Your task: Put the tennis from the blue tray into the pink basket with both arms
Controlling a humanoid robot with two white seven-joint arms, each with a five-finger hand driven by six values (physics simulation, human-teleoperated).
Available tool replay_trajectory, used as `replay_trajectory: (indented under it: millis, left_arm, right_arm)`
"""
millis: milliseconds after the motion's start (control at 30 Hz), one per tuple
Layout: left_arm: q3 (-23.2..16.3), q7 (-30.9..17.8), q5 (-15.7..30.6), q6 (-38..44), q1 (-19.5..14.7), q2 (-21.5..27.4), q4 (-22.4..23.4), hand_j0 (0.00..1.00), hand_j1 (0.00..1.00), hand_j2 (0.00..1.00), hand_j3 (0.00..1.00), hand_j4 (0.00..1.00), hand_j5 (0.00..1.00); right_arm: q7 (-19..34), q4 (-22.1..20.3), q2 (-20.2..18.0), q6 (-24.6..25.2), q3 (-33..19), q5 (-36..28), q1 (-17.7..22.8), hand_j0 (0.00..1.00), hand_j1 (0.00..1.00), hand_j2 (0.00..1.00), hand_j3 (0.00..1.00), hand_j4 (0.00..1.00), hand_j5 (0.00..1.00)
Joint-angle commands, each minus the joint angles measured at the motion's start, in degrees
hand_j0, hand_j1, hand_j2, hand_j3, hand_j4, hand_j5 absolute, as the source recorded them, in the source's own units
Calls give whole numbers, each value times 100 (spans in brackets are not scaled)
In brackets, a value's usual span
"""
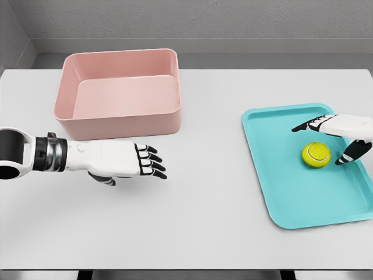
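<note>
Tennis ball (316, 153) risks rolling away. Left hand (125, 160), fingers loosely spread and empty, waits at the pink basket's (116, 119) 6 o'clock. On the blue tray (291, 192), the right hand (338, 137) straddles it ungripped; a glancing finger could knock it away.

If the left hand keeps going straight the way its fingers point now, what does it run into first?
Probably the blue tray. The left hand points right across bare table, in front of the pink basket. The tennis ball lies farther along, by the open right hand. Height above the table is unclear.
</note>
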Motion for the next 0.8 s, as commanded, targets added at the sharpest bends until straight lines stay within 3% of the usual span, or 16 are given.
replay_trajectory:
  millis: [0,767]
  left_arm:
    - [3,4,31,13,0,9,-1,100,100,100,100,100,100]
    - [3,-5,22,13,-9,61,-1,100,100,100,100,100,100]
  right_arm:
    - [-2,10,9,11,61,-26,0,100,100,100,100,100,100]
    - [25,406,387,240,316,80,0,99,99,99,99,99,99]
